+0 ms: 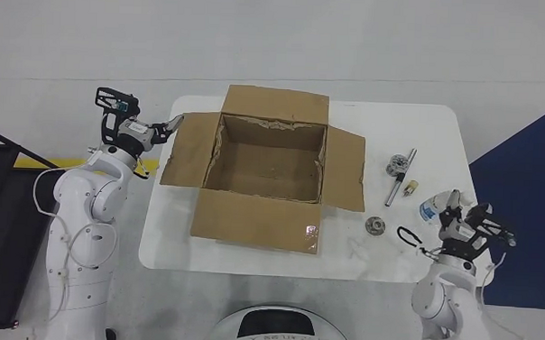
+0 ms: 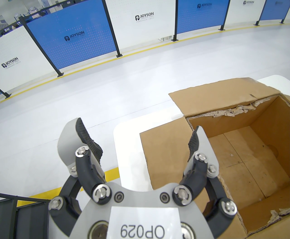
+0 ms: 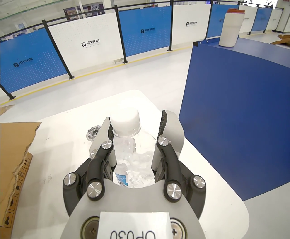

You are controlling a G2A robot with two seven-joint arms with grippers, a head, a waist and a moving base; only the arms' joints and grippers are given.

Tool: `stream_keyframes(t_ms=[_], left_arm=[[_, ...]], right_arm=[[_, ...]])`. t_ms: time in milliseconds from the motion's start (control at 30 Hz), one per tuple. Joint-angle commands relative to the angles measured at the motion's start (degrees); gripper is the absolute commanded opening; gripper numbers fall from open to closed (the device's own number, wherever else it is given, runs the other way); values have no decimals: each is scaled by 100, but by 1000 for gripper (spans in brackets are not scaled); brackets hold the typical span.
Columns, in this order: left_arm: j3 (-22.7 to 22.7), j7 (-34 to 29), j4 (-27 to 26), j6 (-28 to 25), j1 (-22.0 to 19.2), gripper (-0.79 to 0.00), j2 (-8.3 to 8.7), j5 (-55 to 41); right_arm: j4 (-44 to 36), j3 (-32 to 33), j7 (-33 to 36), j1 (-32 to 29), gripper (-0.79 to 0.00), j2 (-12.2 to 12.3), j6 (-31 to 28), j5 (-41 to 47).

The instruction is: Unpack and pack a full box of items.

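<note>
At the near right corner of the table (image 1: 251,256), my right hand (image 3: 136,126) is closed around a clear water bottle (image 3: 131,156). A finger (image 3: 168,135) sits against each side of its body, and its white cap pokes out past my fingertips. I cannot tell whether the bottle rests on the table or hangs just above it.

Just beside that hand, toward the box, a black carabiner (image 1: 409,238) lies on the white top. A small round metal part (image 1: 375,226) sits a little farther in, between the carabiner and the box's right flap.

Farther back on the same side, a thin metal rod (image 1: 401,178) lies slanted. A round metal fitting (image 1: 397,163) is at its far end and a small brass piece (image 1: 410,186) is just beside it.

The cardboard box (image 1: 257,222) stands in the middle of the table, open, with all four flaps spread outward. Its brown floor shows, and the inner rim at the far wall is torn and ragged.

Past the box's left flap, at the far left edge of the table, my left hand (image 2: 138,126) hangs with its fingers spread wide, one fingertip above the flap.

To the right of the table stands a blue partition (image 3: 226,101) with a white cup (image 3: 231,27) on top. Blue and white fence panels (image 2: 74,40) line the pale floor beyond.
</note>
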Motion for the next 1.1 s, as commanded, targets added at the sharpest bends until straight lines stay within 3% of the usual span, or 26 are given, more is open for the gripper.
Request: stream_keyframes(t_ms=[0,100,233,400,467,533,700,867,1067], left_arm=[[0,0,0,0,0,0,0,0],[0,0,0,0,0,0,0,0],[0,0,0,0,0,0,0,0],[0,0,0,0,0,0,0,0],[0,0,0,0,0,0,0,0],[0,0,0,0,0,0,0,0],[0,0,0,0,0,0,0,0],[0,0,0,0,0,0,0,0],[0,0,0,0,0,0,0,0]], right_arm=[[-314,-13,-198,-207,-785,-15,-25,-63],[-1105,-149,-506,-778,-785,-41,-111,-353],[-2328,-760,-823,-1628,-785,-63,-119,-1425],[-2328,-2278,-1114,-1650,-785,-96,151,-3412],[-2328,-2994,-670,-1405,-785,-139,415,-4257],[-2328,-3269,76,-874,-785,-177,343,-4745],[-2156,-3949,1809,523,-785,-173,214,-4843],[-1440,-4702,2750,1901,-785,-230,1182,-5029],[-251,-5422,3937,2872,-785,-398,1994,-5537]])
